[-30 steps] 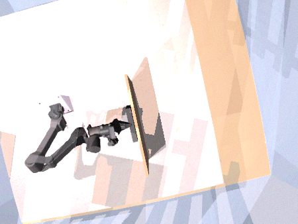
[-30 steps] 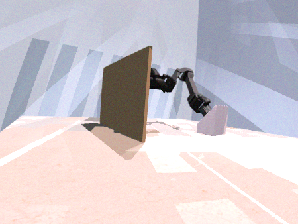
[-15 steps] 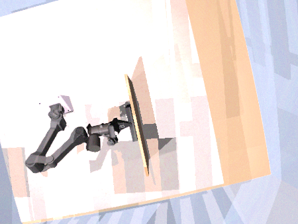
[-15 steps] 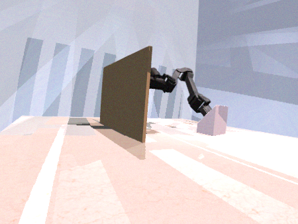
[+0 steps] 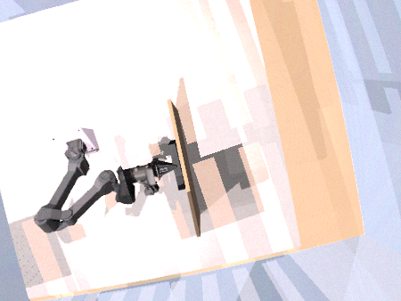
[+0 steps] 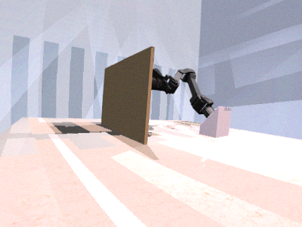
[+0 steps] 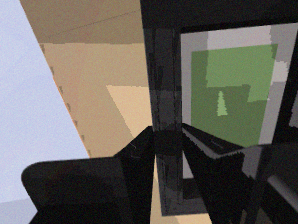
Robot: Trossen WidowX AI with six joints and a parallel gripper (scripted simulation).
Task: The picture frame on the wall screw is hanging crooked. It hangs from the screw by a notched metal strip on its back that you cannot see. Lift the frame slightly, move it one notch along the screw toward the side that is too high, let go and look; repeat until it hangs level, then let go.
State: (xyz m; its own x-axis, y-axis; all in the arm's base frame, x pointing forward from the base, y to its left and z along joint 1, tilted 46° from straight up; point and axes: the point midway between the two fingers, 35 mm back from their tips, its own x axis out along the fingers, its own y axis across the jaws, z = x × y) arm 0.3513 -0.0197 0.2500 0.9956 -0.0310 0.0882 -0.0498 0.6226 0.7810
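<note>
The picture frame [image 5: 181, 183] [image 7: 165, 75] is dark, with a pale mat and a green picture, and hangs in front of the upright wooden panel [image 5: 192, 211] [image 6: 127, 97] [image 7: 90, 70]. My gripper [image 5: 175, 166] [image 7: 166, 129] is shut on the frame's side bar, the left one in the wrist view, with a fingertip on each side of it. In the wrist view the frame's top inner edge slants up slightly to the right; how far it hangs from level I cannot tell. The screw and the notched strip are hidden. In the exterior view the panel hides frame and fingers.
The panel stands upright on the pale table [image 5: 111, 62] [image 6: 188, 188]. A pinkish wedge-shaped block [image 5: 90, 139] [image 6: 222, 122] is beside the arm's base. A wooden strip [image 5: 321, 134] runs along the table's far right side in the top view. Hard-edged shadows cross the table.
</note>
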